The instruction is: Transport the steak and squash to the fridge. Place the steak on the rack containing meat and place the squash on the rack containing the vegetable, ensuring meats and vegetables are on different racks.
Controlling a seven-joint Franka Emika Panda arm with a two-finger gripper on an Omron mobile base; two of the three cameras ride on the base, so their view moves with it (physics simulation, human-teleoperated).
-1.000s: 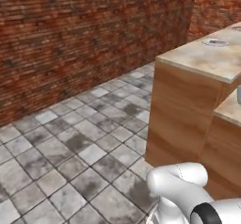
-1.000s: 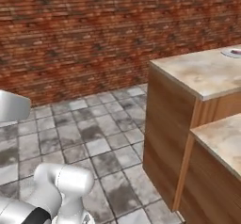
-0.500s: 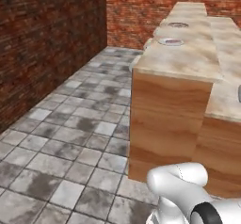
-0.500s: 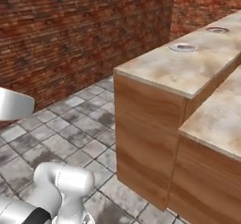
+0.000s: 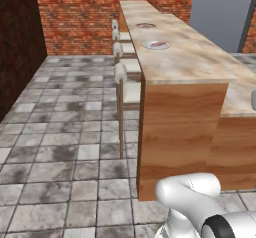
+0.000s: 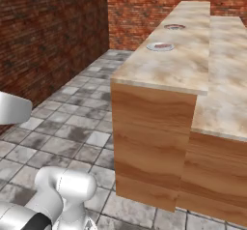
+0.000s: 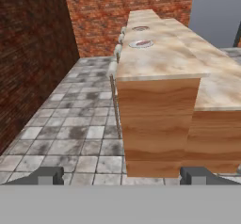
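Facing the long wooden table with the marbled beige top [image 5: 185,62], the hand [image 7: 122,177] is wide open and holds nothing. Two small round plates [image 5: 156,45] lie far along the table, probably with the food. A grey doorway [image 5: 222,12] stands behind.

A long desk [image 5: 190,64] ran away from the robot toward the back wall [image 5: 100,12]. On its top sat two plates, the near plate [image 5: 156,45] in front of the far plate [image 5: 145,26]. A lower counter [image 6: 226,93] adjoined the desk on its right side. Stools [image 5: 125,82] stood in a row along the desk's left side, on the floor [image 5: 60,132]. A side wall [image 7: 28,63] stood left of the floor.
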